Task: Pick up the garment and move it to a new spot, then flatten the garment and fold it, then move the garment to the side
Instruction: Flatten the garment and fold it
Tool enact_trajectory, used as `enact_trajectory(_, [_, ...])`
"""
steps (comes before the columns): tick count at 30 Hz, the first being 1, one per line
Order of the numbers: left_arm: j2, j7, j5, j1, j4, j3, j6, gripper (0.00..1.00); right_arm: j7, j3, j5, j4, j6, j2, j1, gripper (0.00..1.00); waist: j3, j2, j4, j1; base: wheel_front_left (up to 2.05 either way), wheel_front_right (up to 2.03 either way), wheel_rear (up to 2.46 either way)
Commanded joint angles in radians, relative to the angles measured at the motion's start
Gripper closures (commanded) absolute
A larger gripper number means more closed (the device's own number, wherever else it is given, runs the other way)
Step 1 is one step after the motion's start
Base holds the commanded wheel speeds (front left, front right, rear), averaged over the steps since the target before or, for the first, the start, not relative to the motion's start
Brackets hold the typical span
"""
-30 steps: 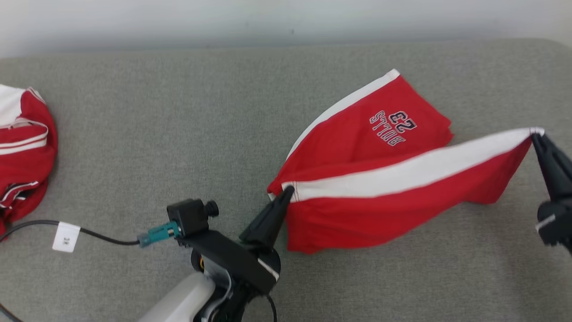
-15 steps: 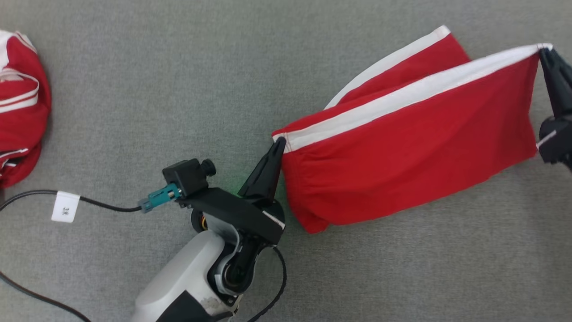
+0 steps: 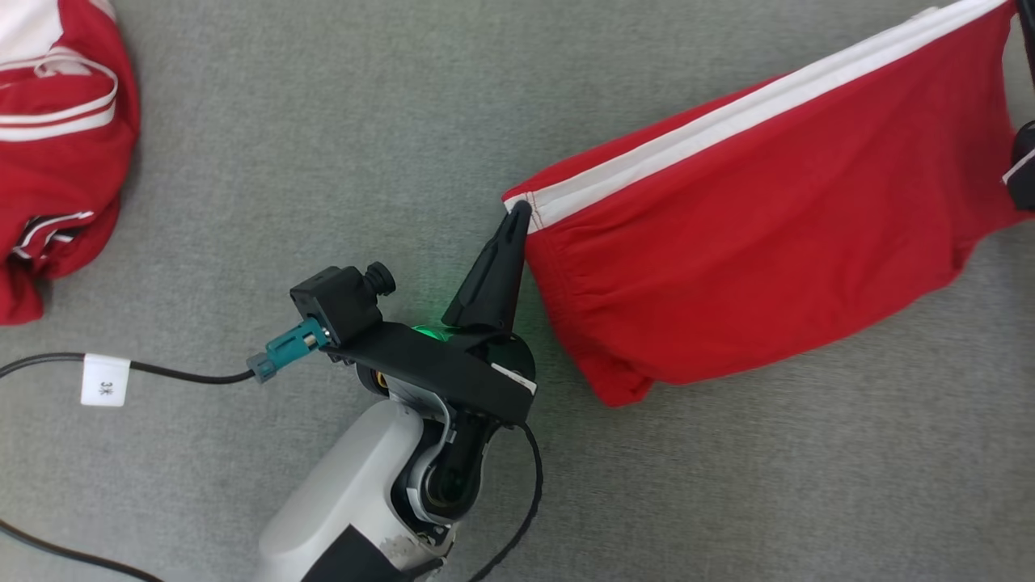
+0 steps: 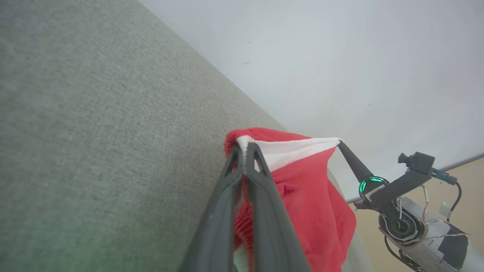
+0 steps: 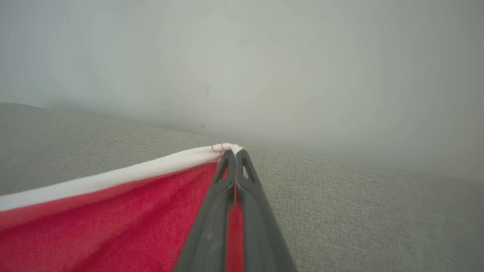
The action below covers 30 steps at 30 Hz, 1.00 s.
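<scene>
garment (image 3: 752,242) stretched between both tools, left tool (image 3: 520,210) pinching one white-banded corner, right tool (image 5: 235,153) pinching the other

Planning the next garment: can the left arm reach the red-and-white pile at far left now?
Probably not: the left gripper is shut on a corner of the red garment, which the right gripper also holds. The surface toward the pile looks free.
</scene>
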Motion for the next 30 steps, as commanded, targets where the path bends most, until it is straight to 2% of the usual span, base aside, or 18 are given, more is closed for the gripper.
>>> enact_trajectory(1, [0.018, -0.002, 0.016, 0.042, 0.005, 0.012, 0.017, 1.0, -0.006, 0.018, 0.001, 0.024, 0.001, -0.006, -0.021, 1.0, 0.025, -0.0001, 0.029, -0.0001, 0.0, 0.0, 0.0])
enact_trajectory(8, [0.013, -0.001, 0.024, 0.065, -0.005, 0.002, 0.037, 1.0, -0.007, 0.083, 0.034, 0.094, 0.001, 0.009, -0.066, 1.0, 0.032, -0.0001, 0.053, -0.0001, 0.0, 0.0, 0.0])
enact_trajectory(10, [0.012, 0.0, 0.025, 0.06, -0.001, -0.002, 0.035, 1.0, -0.007, 0.099, 0.039, 0.109, 0.001, 0.016, -0.08, 0.97, 0.033, -0.0001, 0.056, -0.0001, 0.0, 0.0, 0.0])
enact_trajectory(12, [0.009, 0.001, 0.027, 0.052, 0.001, -0.005, 0.033, 1.0, -0.008, 0.115, 0.036, 0.127, 0.001, 0.021, -0.091, 0.77, 0.033, -0.0001, 0.057, -0.0001, 0.0, 0.0, 0.0])
enact_trajectory(13, [0.008, 0.001, 0.029, 0.049, 0.002, -0.007, 0.031, 1.0, -0.008, 0.123, 0.036, 0.135, 0.001, 0.025, -0.095, 0.64, 0.032, -0.0001, 0.057, -0.0001, 0.0, 0.0, 0.0])
enact_trajectory(14, [0.007, 0.001, 0.031, 0.046, 0.004, -0.009, 0.028, 0.92, -0.008, 0.132, 0.033, 0.142, 0.001, 0.029, -0.1, 0.53, 0.03, -0.0001, 0.056, -0.0001, 0.0, 0.0, 0.0])
enact_trajectory(15, [0.007, 0.001, 0.032, 0.044, 0.007, -0.009, 0.028, 0.79, -0.009, 0.134, 0.027, 0.148, 0.001, 0.031, -0.107, 0.0, 0.027, -0.0001, 0.053, -0.0001, 0.0, 0.0, 0.0])
enact_trajectory(17, [0.007, 0.001, 0.039, 0.042, 0.012, -0.01, 0.031, 0.56, -0.009, 0.126, 0.023, 0.15, 0.001, 0.042, -0.11, 0.0, 0.019, -0.0001, 0.045, -0.0001, 0.0, 0.0, 0.0])
enact_trajectory(18, [0.008, 0.001, 0.044, 0.04, 0.013, -0.012, 0.032, 0.08, -0.008, 0.115, 0.019, 0.146, 0.001, 0.042, -0.109, 0.0, 0.014, -0.0001, 0.041, -0.0001, 0.0, 0.0, 0.0])
enact_trajectory(19, [0.009, 0.001, 0.046, 0.041, 0.014, -0.012, 0.035, 0.0, -0.008, 0.099, 0.017, 0.137, 0.001, 0.041, -0.105, 0.0, 0.008, -0.0001, 0.036, -0.0001, 0.0, 0.0, 0.0])
enact_trajectory(24, [0.026, -0.001, 0.103, 0.055, -0.004, -0.009, 0.063, 0.0, -0.007, -0.018, -0.008, 0.06, 0.001, 0.031, -0.008, 0.0, -0.03, -0.0001, 0.006, -0.0001, 0.0, 0.0, 0.0])
enact_trajectory(30, [0.057, -0.002, 0.238, 0.118, -0.082, 0.007, 0.136, 0.0, -0.007, -0.183, 0.018, 0.001, 0.001, 0.047, 0.19, 0.0, -0.091, -0.0001, -0.023, -0.0001, 0.0, 0.0, 0.0])
